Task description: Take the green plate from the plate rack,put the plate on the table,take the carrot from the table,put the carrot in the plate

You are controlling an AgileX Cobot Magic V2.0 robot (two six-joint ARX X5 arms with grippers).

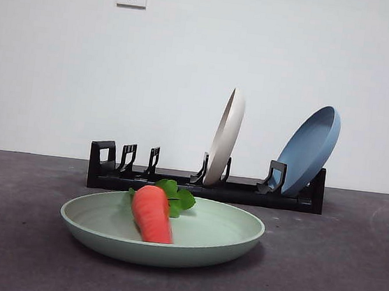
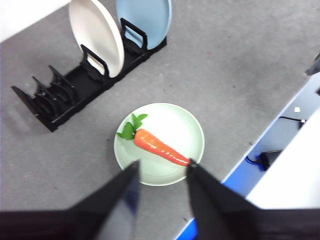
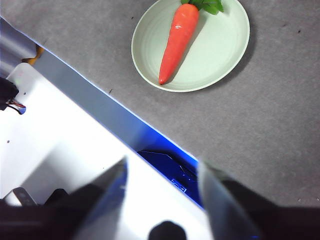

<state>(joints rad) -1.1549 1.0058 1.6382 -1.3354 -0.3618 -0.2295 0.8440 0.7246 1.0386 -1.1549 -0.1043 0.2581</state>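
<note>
We find the green plate [image 1: 211, 242] lying flat on the table [image 1: 334, 274], in front of the plate rack [image 1: 245, 192] and clear of it. The carrot [image 1: 152, 213] rests inside the plate, slightly left of its centre in the front view, with the green leaf tuft pointing back toward the rack and the tapered tip pointing toward the near rim.

We see the rack standing across the table behind the plate. It holds a cream-white plate [image 1: 226, 136] near its middle and a light blue plate [image 1: 308, 150] at its right end, both propped on edge and leaning right. The holders on the rack's left portion carry nothing.

We observe the left gripper [image 2: 161, 172] raised well above the table, over the near rim of the green plate. Its jaws are spread apart and grasp nothing; the carrot's tip appears between them only because it lies far below.

We observe the right gripper [image 3: 161, 172] also raised, positioned over the table's edge and well apart from the plate. Its jaws are released and hold nothing.

Neither gripper shows in the front view.
</note>
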